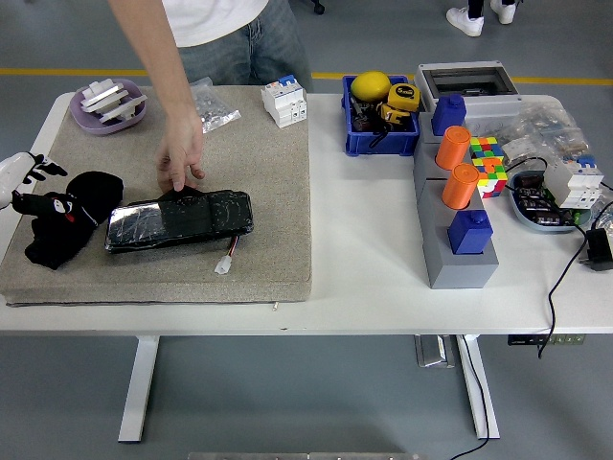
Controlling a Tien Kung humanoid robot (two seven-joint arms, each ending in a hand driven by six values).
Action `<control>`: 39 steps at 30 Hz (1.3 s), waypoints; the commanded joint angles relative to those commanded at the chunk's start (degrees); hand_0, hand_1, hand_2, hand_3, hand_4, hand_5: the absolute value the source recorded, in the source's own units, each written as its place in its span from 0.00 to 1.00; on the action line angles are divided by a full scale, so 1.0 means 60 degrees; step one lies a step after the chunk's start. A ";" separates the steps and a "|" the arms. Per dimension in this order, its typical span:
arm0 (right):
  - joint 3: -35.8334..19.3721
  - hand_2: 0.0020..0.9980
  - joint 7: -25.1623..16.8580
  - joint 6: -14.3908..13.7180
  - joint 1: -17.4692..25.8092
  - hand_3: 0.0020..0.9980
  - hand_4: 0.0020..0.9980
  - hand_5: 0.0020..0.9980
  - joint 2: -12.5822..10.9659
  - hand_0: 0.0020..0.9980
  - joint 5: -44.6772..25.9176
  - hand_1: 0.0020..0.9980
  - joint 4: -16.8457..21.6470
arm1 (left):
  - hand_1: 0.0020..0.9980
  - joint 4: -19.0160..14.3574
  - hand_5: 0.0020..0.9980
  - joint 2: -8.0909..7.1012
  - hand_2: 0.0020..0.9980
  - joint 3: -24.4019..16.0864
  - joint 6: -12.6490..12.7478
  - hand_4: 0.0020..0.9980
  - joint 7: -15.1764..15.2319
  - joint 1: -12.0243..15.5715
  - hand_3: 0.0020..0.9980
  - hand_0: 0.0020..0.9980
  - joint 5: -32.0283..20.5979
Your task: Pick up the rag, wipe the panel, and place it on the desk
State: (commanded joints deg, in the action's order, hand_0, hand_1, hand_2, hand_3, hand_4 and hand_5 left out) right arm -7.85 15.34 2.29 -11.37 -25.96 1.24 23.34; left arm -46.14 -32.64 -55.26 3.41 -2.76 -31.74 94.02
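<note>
Head view, one moment. We note the rag point(59, 226), a black crumpled cloth with a touch of red, lying at the left end of the grey felt mat point(192, 249), just beside the left end of the panel point(179, 219), a long dark glossy slab lying flat across the mat with a small white connector point(223, 266) trailing off its front edge. The left hand point(36, 187) comes in from the left edge and sits right at the rag's upper-left side, dark fingers point(43, 169) crooked toward the cloth; we cannot tell whether they have closed on the fabric or only touch it, since black lies on black there. The right arm is not in view. A person stands at the far side and reaches down over the mat; the person's hand point(180, 153) rests with fingertips on the panel's far edge, which we judge is meant to steady or square it for the wipe. The mat likely keeps the panel from sliding and protects its surface. Our reading is that the pick-up is just beginning, and wiping and setting the rag back on the desk remain. The right half of the white table point(364, 268) carries a blue bin point(380, 134) and a grey stand with orange cylinders point(458, 168), well apart from the work.
</note>
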 joint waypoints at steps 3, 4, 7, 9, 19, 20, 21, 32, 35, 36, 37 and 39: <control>-0.0019 0.72 0.0017 -0.0005 0.0003 0.72 1.00 0.55 0.0006 0.76 0.0019 0.73 -0.0001 | 0.76 0.0145 0.25 0.0107 0.76 0.0119 -0.0008 0.90 0.0006 -0.0101 0.66 0.72 -0.0151; -0.0025 0.72 0.0024 -0.0002 0.0005 0.72 1.00 0.55 0.0008 0.76 0.0029 0.73 0.0001 | 0.76 0.0182 0.25 0.0141 0.76 0.0163 -0.0013 0.90 0.0002 -0.0129 0.66 0.72 -0.0179; -0.0019 0.72 0.0014 -0.0012 0.0012 0.72 1.00 0.55 0.0017 0.76 0.0015 0.73 -0.0001 | 0.76 0.0328 0.25 0.0224 0.76 0.0306 -0.0019 0.90 -0.0031 -0.0212 0.66 0.72 -0.0289; -0.0031 0.72 0.0019 -0.0018 0.0016 0.71 1.00 0.55 0.0027 0.76 0.0026 0.73 -0.0002 | 0.75 0.0430 0.25 0.0301 0.76 0.0432 -0.0002 0.90 -0.0061 -0.0264 0.66 0.71 -0.0368; -0.0049 0.72 0.0010 -0.0037 -0.0022 0.71 1.00 0.54 0.0048 0.76 0.0069 0.73 0.0003 | 0.74 0.0864 0.24 0.0643 0.76 0.0943 0.0554 0.90 -0.0206 -0.0500 0.66 0.68 -0.0869; -0.0051 0.72 0.0011 -0.0037 -0.0025 0.71 1.00 0.54 0.0049 0.76 0.0074 0.73 0.0003 | 0.74 0.0887 0.24 0.0655 0.76 0.0966 0.0590 0.90 -0.0211 -0.0512 0.66 0.68 -0.0896; -0.0038 0.72 -0.0001 -0.0037 -0.0031 0.71 1.00 0.54 0.0048 0.76 0.0064 0.73 0.0006 | 0.70 0.0942 0.25 0.0680 0.76 0.1016 0.0663 0.89 -0.0234 -0.0536 0.65 0.62 -0.0951; 0.0068 0.72 -0.0140 -0.0069 -0.0035 0.71 1.00 0.54 0.0070 0.76 -0.0135 0.73 -0.0024 | 0.62 0.1277 0.21 0.0865 0.75 0.1319 0.1295 0.86 -0.0385 -0.0629 0.62 0.52 -0.1034; 0.0114 0.72 -0.0186 -0.0070 -0.0032 0.71 1.00 0.54 0.0069 0.76 -0.0197 0.73 -0.0026 | 0.40 0.1300 0.04 0.0878 0.66 0.1351 0.1390 0.70 -0.0391 -0.0608 0.58 0.35 -0.1017; 0.0121 0.72 -0.0196 -0.0072 -0.0033 0.71 1.00 0.54 0.0067 0.76 -0.0212 0.73 -0.0030 | 0.40 0.1316 0.04 0.0884 0.66 0.1366 0.1429 0.70 -0.0389 -0.0595 0.58 0.35 -0.1010; 0.0128 0.72 -0.0207 -0.0076 -0.0033 0.71 1.00 0.54 0.0065 0.76 -0.0228 0.73 -0.0031 | 0.40 0.1329 0.04 0.0886 0.66 0.1385 0.1446 0.70 -0.0394 -0.0586 0.58 0.35 -0.1012; 0.0129 0.72 -0.0212 -0.0078 -0.0037 0.71 1.00 0.54 0.0061 0.76 -0.0226 0.73 -0.0032 | 0.30 0.1344 0.00 0.0889 0.61 0.1403 0.1454 0.60 -0.0400 -0.0572 0.55 0.25 -0.1025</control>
State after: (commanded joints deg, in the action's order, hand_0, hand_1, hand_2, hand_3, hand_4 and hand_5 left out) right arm -7.07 14.07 1.82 -11.59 -25.59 -0.12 23.14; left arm -38.08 -27.31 -46.84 12.13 -5.17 -35.17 87.86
